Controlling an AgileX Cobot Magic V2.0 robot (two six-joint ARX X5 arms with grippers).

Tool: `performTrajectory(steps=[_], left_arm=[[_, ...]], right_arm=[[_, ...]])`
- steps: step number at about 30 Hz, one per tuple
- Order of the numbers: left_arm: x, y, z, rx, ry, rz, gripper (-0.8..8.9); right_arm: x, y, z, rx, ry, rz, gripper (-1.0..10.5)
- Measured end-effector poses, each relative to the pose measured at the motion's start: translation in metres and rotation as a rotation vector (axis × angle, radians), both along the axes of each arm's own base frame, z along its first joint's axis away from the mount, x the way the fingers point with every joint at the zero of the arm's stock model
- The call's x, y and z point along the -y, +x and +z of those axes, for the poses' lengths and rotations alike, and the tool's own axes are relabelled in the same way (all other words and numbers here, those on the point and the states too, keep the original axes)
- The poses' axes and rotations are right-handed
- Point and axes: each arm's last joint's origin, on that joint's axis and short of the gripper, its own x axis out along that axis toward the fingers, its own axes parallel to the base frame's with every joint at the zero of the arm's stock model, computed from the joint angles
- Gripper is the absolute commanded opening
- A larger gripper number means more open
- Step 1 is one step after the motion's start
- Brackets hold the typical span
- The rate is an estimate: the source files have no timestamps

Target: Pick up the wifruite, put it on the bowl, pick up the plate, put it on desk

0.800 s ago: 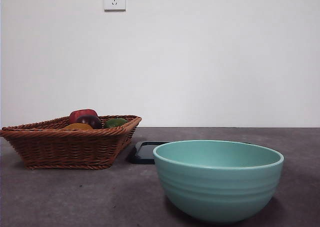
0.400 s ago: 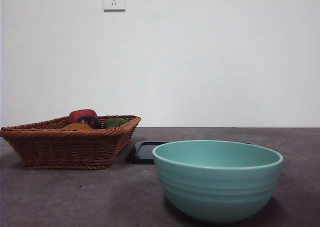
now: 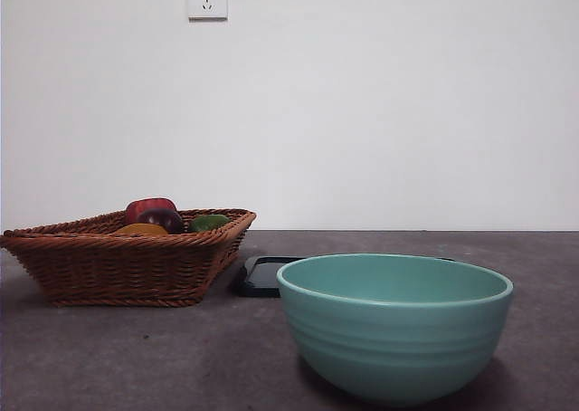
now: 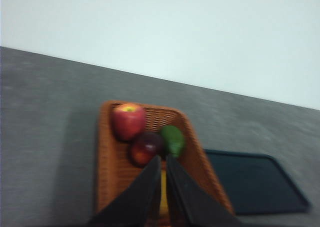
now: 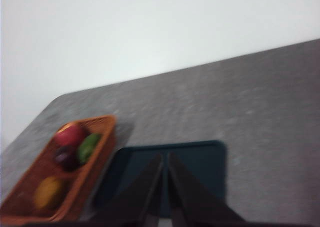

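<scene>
The left pincer (image 4: 161,159) is held short of the wicker basket (image 4: 112,162), pointing towards it, its two jaws standing narrow with only a slim gap between them and nothing held. Through that gap a strip of a yellow fruit (image 4: 163,197) is showing, so the fruit is lying in the basket ahead of the jaws. Beyond the tips a dark red fruit (image 4: 146,148) is sitting, with a green fruit (image 4: 173,139) beside it and a red apple (image 4: 128,120) farther off.

The right pincer (image 5: 164,159) is held short of the dark plate (image 5: 200,162), pointing towards it, jaws likewise narrow and empty; the picture is blurred, so how high it is hanging is hard to tell. The basket is lying off to one side of it.

In the front view the teal bowl (image 3: 394,325) is standing on the desk (image 3: 136,357), apart from the basket, and neither arm is showing there.
</scene>
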Motion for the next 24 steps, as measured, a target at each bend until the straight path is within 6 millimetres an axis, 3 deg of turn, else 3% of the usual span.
performTrajectory(steps=[15, 24], left_arm=[[0.012, -0.001, 0.057, -0.122, -0.043, -0.428, 0.15], [0.018, 0.003, 0.081, -0.213, -0.015, -0.506, 0.15]], right_arm=[[-0.028, -0.003, 0.027, -0.135, -0.019, 0.407, 0.1], [-0.033, -0.008, 0.034, -0.235, -0.109, 0.494, 0.1]])
